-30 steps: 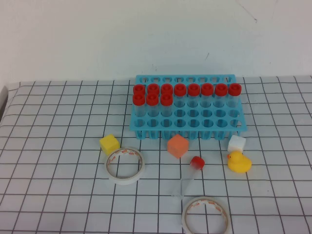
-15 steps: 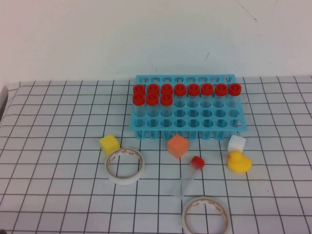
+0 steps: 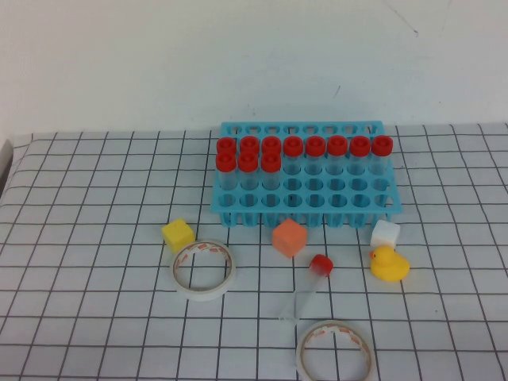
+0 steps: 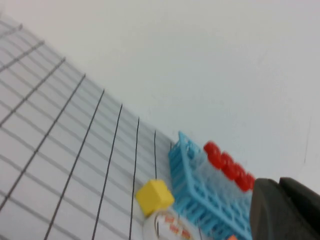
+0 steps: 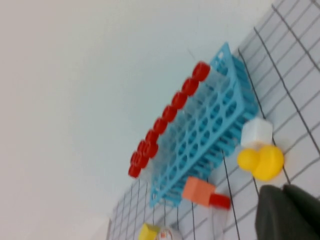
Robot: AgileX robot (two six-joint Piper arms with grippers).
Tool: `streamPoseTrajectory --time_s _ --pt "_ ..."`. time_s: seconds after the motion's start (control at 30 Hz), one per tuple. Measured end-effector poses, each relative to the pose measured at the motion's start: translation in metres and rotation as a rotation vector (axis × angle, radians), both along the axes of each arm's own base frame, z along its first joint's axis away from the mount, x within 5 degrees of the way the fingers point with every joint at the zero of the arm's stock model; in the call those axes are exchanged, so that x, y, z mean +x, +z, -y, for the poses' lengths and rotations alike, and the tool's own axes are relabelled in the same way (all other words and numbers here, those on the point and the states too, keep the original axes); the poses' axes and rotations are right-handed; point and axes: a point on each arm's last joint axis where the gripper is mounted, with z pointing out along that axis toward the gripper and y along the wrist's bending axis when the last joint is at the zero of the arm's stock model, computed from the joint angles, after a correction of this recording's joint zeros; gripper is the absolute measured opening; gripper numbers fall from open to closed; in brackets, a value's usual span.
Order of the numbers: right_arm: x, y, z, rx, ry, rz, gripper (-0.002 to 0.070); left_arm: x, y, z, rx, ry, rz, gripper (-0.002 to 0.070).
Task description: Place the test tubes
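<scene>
A blue tube rack stands at the back middle of the gridded table, with several red-capped test tubes upright in its two rear rows. One more red-capped test tube lies flat on the table in front of the rack, cap toward the rack. The rack shows in both wrist views, and the loose tube in the right wrist view. My left gripper and right gripper are shut on nothing, held off the table and outside the high view.
An orange cube, a yellow cube, a white cube and a yellow rubber duck lie in front of the rack. Two tape rolls rest nearer the front edge.
</scene>
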Motion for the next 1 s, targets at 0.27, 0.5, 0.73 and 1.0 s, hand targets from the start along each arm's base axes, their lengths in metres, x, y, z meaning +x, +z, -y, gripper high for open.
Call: streamPoseTrajectory --time_s 0.27,0.5,0.73,1.0 --pt "0.002 0.004 0.006 -0.056 -0.06 0.061 -0.0001 0.0 0.005 -0.005 -0.017 0.052 0.057 -0.0001" --pt "0.001 0.003 0.004 -0.178 -0.024 0.074 -0.0001 0.0 0.017 0.01 0.238 -0.117 -0.087 -0.0001" --pt "0.0 0.001 0.001 -0.212 0.01 0.066 -0.0001 0.029 0.071 0.022 0.762 -0.404 -0.334 -0.0001" --pt "0.002 0.004 0.005 -0.209 -0.038 0.093 -0.0001 0.106 0.116 0.038 1.052 -0.708 -0.426 -0.0001"
